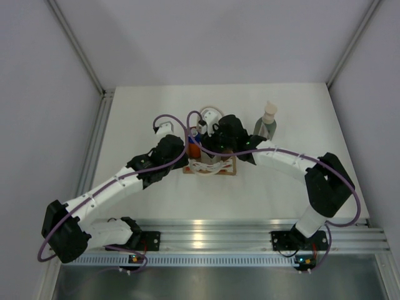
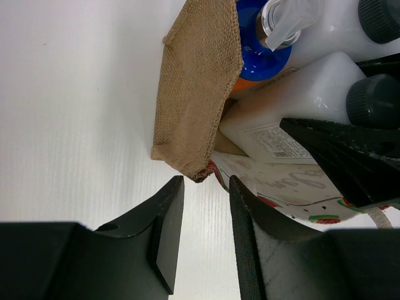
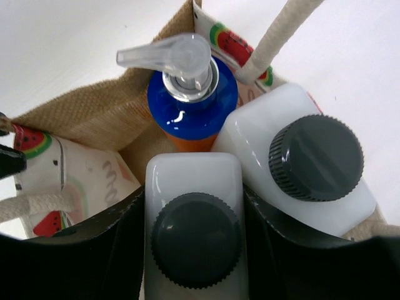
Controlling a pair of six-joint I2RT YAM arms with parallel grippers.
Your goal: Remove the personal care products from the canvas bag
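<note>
The canvas bag stands mid-table with its watermelon-print front towards the arms. In the right wrist view it holds the orange bottle with a blue top and clear pump and two white bottles with dark grey caps. My right gripper is down in the bag, part open around the nearer white bottle. The other white bottle leans beside it. My left gripper is open and empty, its tips just short of the bag's lower corner. The grey-green bottle with a beige pump stands outside, right of the bag.
White walls close in the table at the back and both sides. An aluminium rail runs along the near edge by the arm bases. The bag's cream handle loops up beside the white bottles.
</note>
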